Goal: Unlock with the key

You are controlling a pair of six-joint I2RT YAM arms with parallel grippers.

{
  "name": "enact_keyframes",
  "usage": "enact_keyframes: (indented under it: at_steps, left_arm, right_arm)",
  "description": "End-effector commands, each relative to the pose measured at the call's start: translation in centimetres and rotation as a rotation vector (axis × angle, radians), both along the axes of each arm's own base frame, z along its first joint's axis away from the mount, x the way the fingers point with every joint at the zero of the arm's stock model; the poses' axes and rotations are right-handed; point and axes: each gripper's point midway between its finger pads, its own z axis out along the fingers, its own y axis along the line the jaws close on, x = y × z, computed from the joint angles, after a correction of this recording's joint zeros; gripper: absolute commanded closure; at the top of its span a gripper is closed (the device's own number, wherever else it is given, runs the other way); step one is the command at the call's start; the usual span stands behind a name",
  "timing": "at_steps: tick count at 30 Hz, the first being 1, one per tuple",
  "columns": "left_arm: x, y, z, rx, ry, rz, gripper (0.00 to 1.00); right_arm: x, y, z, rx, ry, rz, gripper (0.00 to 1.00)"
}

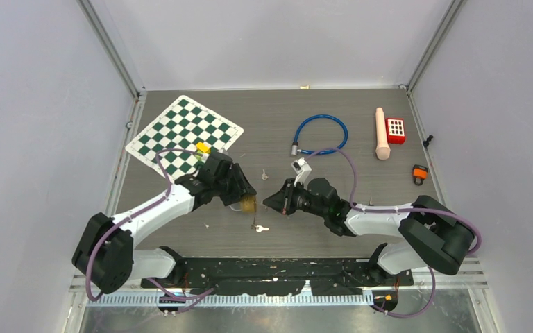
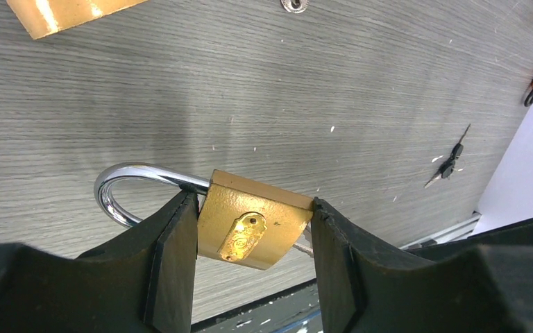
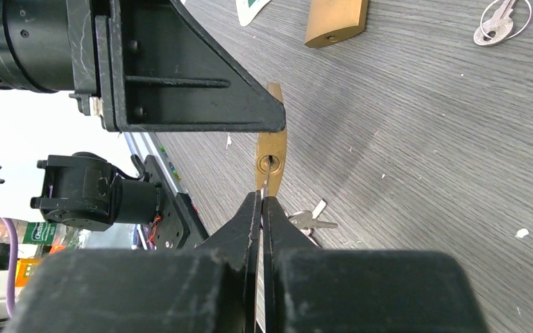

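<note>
At the far left of the top view lies a green-and-white chequered board point(image 1: 184, 135). Just right of it the left gripper point(image 2: 254, 201) clamps a brass padlock point(image 2: 250, 232) by its shackle and keyhole ends, raised off the grey wood-grain table point(image 1: 305, 229). The padlock's chrome shackle point(image 2: 121, 189) points left in that wrist view. Only this view shows the small brass plate on the padlock's face, and its stamped mark is too small to read.

The right wrist view alone shows the padlock's keyhole end. There the right gripper point(image 3: 262, 200) has its jaws pressed together on a thin silver key point(image 3: 265, 182), whose tip is at the keyhole. A pair of loose silver keys point(image 3: 309, 220) lies on the table below. A second brass padlock point(image 3: 335, 21) and a ring of silver keys point(image 3: 501, 17) lie further off, so there are two brass padlocks in all.

Right of the grippers in the top view are one blue cable loop point(image 1: 321, 135), one beige cylinder point(image 1: 382, 133), one red block with white buttons point(image 1: 395, 130) and one small orange-and-black object point(image 1: 420, 173).

No writing is legible anywhere.
</note>
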Motion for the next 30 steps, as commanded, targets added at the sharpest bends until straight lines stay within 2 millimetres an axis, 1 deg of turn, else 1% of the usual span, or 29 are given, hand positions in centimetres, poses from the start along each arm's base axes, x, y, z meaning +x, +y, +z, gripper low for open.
enact_keyframes:
  at_steps: [1, 4, 12, 15, 18, 21, 23, 26, 30]
  left_arm:
    - [0.5, -3.8, 4.1, -0.133, -0.106, -0.092, 1.00]
    - [0.3, -4.2, 4.2, -0.137, -0.101, -0.099, 1.00]
    - [0.1, -4.8, 5.3, -0.199, -0.097, -0.078, 1.00]
    - [0.1, -4.4, 5.3, -0.210, -0.088, -0.039, 1.00]
    - [0.3, -3.4, 5.0, -0.223, -0.072, 0.020, 1.00]
    - [0.5, -2.6, 4.7, -0.258, -0.050, 0.090, 1.00]
    - [0.5, -2.3, 4.7, -0.288, -0.041, 0.118, 1.00]
    - [0.5, -2.5, 5.3, -0.331, -0.046, 0.130, 1.00]
    - [0.4, -2.6, 6.3, -0.347, -0.072, 0.112, 1.00]
  right_arm:
    - [0.8, 1.1, 2.1, 0.019, -0.034, 0.001, 0.95]
    - [1.0, 1.1, 2.3, 0.009, -0.043, -0.007, 0.95]
    - [0.6, 1.8, 1.5, 0.002, -0.027, 0.016, 0.95]
    - [0.1, 1.9, 1.0, -0.004, -0.021, 0.027, 0.95]
    - [-0.4, 1.4, 0.6, 0.000, -0.017, 0.025, 0.95]
    - [-0.6, 1.0, 0.6, 0.008, -0.032, 0.013, 0.95]
    - [-0.7, 0.8, 0.7, 0.015, -0.045, 0.010, 0.95]
    - [-1.0, 0.8, 0.9, 0.023, -0.060, 0.011, 0.95]
    - [-1.1, 0.8, 1.0, 0.029, -0.071, 0.016, 0.95]
